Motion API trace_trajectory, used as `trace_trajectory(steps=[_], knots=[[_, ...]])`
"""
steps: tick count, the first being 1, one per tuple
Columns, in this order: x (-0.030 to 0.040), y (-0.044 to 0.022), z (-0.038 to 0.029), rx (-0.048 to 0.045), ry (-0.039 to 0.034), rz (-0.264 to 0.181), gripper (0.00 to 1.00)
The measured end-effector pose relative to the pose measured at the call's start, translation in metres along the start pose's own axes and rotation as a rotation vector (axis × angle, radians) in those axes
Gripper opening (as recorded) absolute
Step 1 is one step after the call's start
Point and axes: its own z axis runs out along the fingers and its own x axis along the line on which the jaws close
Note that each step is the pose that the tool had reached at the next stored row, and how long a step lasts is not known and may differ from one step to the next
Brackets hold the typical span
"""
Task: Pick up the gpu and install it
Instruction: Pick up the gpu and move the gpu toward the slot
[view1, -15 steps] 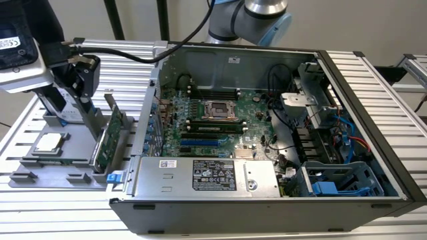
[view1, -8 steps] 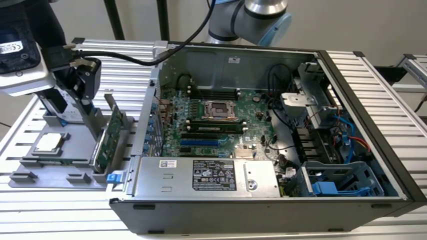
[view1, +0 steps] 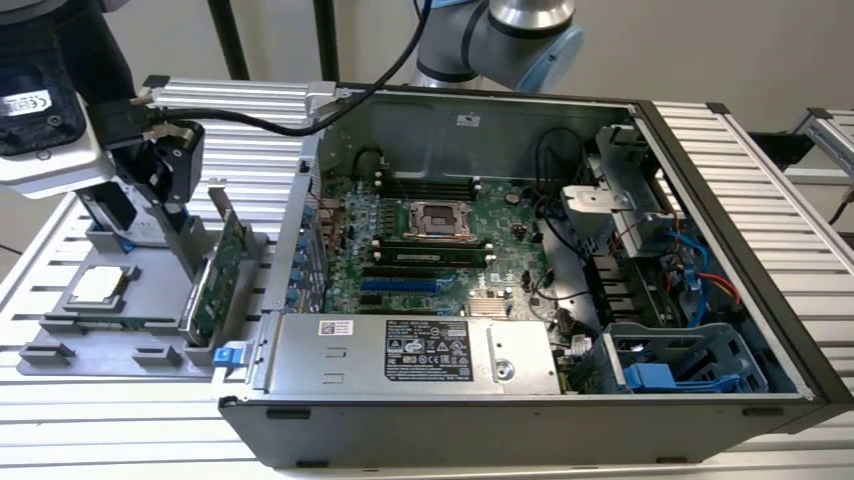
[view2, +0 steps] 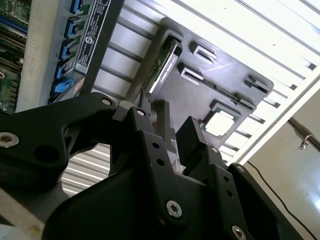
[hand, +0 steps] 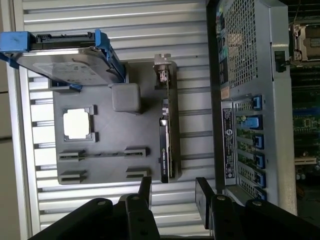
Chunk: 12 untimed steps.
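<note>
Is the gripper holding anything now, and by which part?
Nothing is held. The gripper is open with an empty gap between its fingers; the gpu stands on edge in the grey tray, untouched.

Open computer case (view1: 507, 430); grey tray (hand: 107, 145) beside it holds hard drive (hand: 65, 57), processor chip (hand: 77, 123).

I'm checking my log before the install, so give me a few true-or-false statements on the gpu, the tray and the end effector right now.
1. The gpu stands on edge in the tray. True.
2. The end effector is shut on the gpu. False: it is open over the tray, with nothing between its fingers.
3. The case is open, with the motherboard showing. True.
4. The hard drive sits inside the case. False: it is at the tray, outside the case.
</note>
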Motion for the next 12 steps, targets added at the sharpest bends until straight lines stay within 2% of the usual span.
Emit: trace_trajectory(steps=[12], knots=[[0.0, -0.0001, 0.0019, -0.0001, -0.0001, 0.0, 1.0]])
